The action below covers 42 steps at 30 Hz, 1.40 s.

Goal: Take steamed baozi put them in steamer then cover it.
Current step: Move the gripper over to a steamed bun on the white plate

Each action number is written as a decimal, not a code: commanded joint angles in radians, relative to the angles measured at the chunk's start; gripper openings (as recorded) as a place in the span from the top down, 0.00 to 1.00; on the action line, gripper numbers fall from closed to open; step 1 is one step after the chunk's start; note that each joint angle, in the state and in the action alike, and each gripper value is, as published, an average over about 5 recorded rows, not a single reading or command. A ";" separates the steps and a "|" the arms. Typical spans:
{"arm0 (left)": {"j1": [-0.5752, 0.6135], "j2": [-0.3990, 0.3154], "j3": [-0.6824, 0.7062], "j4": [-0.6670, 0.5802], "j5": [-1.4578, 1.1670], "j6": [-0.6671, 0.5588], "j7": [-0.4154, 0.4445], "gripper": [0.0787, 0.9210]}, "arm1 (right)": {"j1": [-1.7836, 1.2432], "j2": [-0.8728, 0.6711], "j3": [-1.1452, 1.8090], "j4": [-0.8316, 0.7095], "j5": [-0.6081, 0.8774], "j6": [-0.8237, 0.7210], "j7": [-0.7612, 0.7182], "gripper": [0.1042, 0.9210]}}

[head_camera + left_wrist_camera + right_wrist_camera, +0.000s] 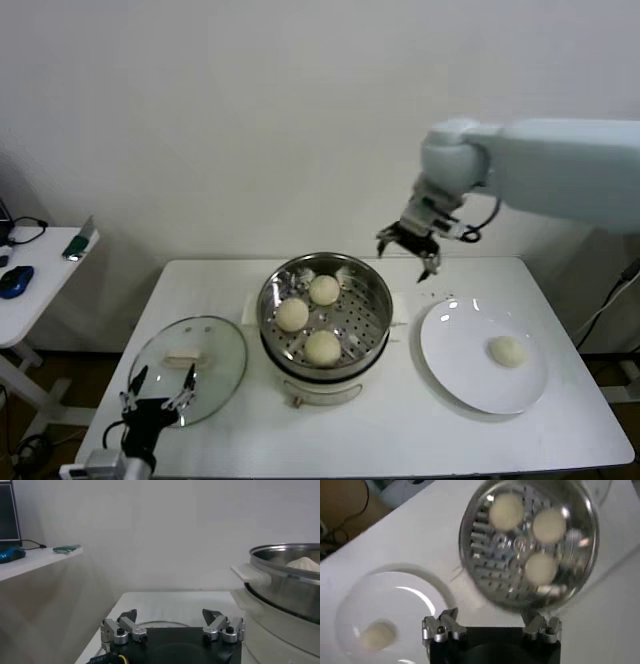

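Observation:
The steamer [368,300] stands mid-table and holds three steamed baozi [323,289], [291,314], [322,347]. One more baozi [507,351] lies on the white plate [455,375] to its right. My right gripper [408,248] hovers open and empty above the steamer's far right rim. In its wrist view [491,625] the steamer [490,560] and the plate's baozi [377,632] lie below. The cover [215,385] lies flat on the table to the steamer's left. My left gripper [160,385] waits open at the cover's near edge. Its wrist view [172,617] shows the steamer [285,580] off to one side.
A small white side table [40,290] stands left of the main table, carrying a blue mouse [15,282] and a green item [78,243]. The cream pot base [320,385] sits under the basket. A wall runs close behind the table.

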 commanded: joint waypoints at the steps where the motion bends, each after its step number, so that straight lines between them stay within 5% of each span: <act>1: -0.007 0.003 0.000 0.002 -0.002 0.001 0.001 0.12 | -0.004 -0.285 -0.201 -0.165 0.089 -0.106 -0.025 0.12; 14: -0.004 0.001 -0.012 0.005 -0.002 0.002 0.002 0.12 | -0.517 -0.348 0.170 -0.321 -0.146 -0.159 0.025 0.12; 42: 0.003 -0.002 -0.016 0.026 0.004 -0.003 0.000 0.12 | -0.898 -0.248 0.525 -0.503 -0.269 -0.206 0.091 0.12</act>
